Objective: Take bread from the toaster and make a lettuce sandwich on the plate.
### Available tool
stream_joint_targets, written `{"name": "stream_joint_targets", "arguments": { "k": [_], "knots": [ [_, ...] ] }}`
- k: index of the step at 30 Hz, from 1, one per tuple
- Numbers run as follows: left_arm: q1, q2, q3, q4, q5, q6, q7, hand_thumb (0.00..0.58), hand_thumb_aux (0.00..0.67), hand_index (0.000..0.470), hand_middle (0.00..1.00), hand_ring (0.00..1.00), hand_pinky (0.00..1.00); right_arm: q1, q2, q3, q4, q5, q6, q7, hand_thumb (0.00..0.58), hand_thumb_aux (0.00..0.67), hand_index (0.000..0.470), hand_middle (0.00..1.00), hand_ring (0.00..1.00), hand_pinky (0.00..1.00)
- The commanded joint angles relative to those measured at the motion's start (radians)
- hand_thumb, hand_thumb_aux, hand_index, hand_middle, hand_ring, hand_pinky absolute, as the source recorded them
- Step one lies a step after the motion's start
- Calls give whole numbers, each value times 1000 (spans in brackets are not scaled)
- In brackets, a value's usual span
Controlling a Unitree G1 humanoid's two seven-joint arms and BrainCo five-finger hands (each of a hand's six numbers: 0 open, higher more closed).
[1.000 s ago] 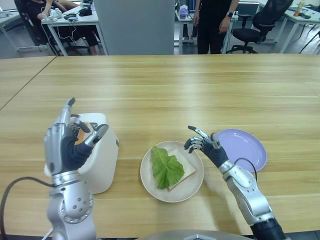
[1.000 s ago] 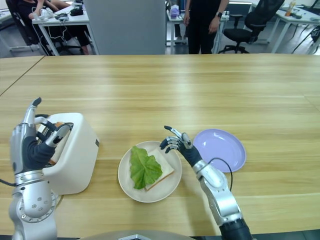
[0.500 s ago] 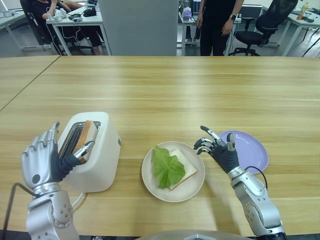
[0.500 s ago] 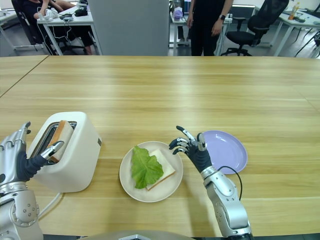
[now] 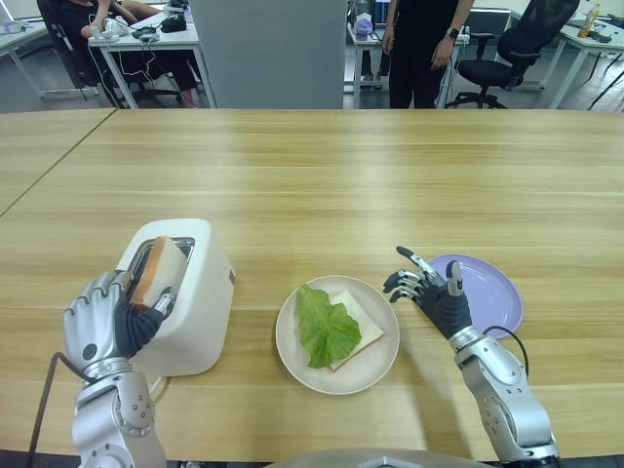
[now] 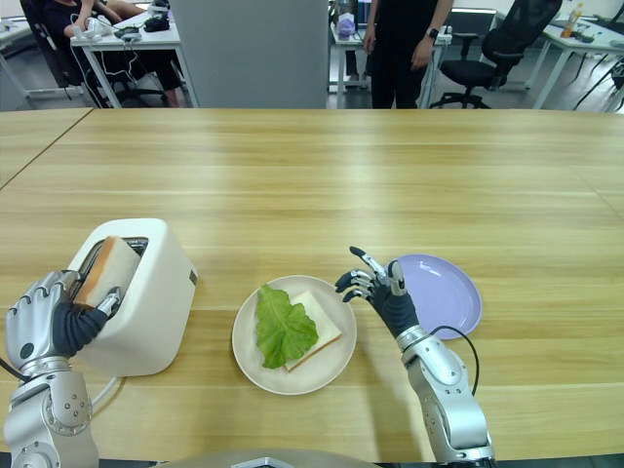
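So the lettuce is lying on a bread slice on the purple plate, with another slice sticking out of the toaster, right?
Not quite: the left eye view shows the lettuce and its bread slice on the cream plate; the purple plate sits to its right. Another slice does stick out of the toaster.

toaster [image 5: 195,297]: white, left side of the bench [image 5: 312,175], bread slice [image 5: 159,271] poking up
left hand [image 5: 105,327]: right up against that slice, grip kinda unclear
plate [image 5: 292,359]: bread [image 5: 365,322] with lettuce [image 5: 325,328] on top
right hand [image 5: 436,298]: splayed, empty, beside the purple plate [image 5: 495,292]
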Motion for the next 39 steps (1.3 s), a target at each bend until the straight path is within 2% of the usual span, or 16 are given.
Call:
{"name": "stream_joint_targets", "arguments": {
  "k": [1,7,17,22,23,24,29,32,36,39],
  "knots": [
    [-5,-6,20,-5,-4,20,15,580,670,460,259,259,259,5,1,-15,17,-14,10,5,0,0,0,471,471,471],
    [-41,-13,18,-39,-14,17,29,580,670,460,220,220,220,3,5,-15,36,-25,5,6,0,0,0,475,475,475],
    [-195,20,60,-87,-30,51,6,580,670,460,165,165,165,-17,18,-18,70,-44,4,11,0,0,0,475,475,475],
    [-281,-47,50,-95,-225,62,-40,580,670,460,157,157,157,-31,23,-23,88,-48,2,12,0,0,0,478,478,478],
    [-295,-68,46,-102,-264,61,-43,580,670,460,765,765,765,-35,23,-24,92,-49,2,12,0,0,0,482,482,482],
    [-310,-88,39,-114,-303,61,-49,580,670,460,1000,1000,1000,-40,23,-26,94,-49,3,13,0,0,0,478,478,478],
    [-379,-138,-7,-177,-371,52,-48,580,670,460,1000,1000,1000,-58,23,-29,98,-52,3,14,0,0,0,478,478,478],
    [-407,-205,-67,-206,-477,91,-86,580,670,460,1000,1000,1000,-66,23,-27,104,-58,-2,16,0,0,0,475,475,475],
    [-374,-320,-182,-148,-630,121,-137,580,670,460,1000,1000,1000,-87,15,-40,90,-75,-15,11,0,0,0,475,475,475],
    [-317,-344,-257,-74,-705,117,-155,580,670,460,1000,1000,1000,-103,4,-42,88,-105,-36,9,0,0,0,478,478,478]
  ]
}}
